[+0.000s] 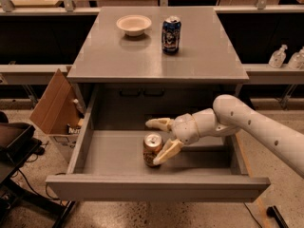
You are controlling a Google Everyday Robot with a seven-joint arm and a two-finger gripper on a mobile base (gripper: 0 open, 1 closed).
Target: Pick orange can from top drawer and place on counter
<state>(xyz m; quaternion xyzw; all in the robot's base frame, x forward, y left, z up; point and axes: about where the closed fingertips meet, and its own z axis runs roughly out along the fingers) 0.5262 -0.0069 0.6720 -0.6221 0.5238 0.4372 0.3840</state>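
Two fingers [167, 151] of the gripper [161, 137] stand spread open beside the orange can [152, 150], at its 3 o'clock, likely lining up a side grasp. It stands upright in the drawer [156, 189], close to the front panel, with the counter [204, 51] at its 12 o'clock, where it must go.

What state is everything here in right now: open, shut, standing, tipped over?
Top drawer: pulled open.
Orange can: upright inside the drawer.
Tool: open, in the drawer, fingers astride the can.
Blue can: upright on the counter.
Bowl: right way up on the counter.
Cardboard box: flap open.
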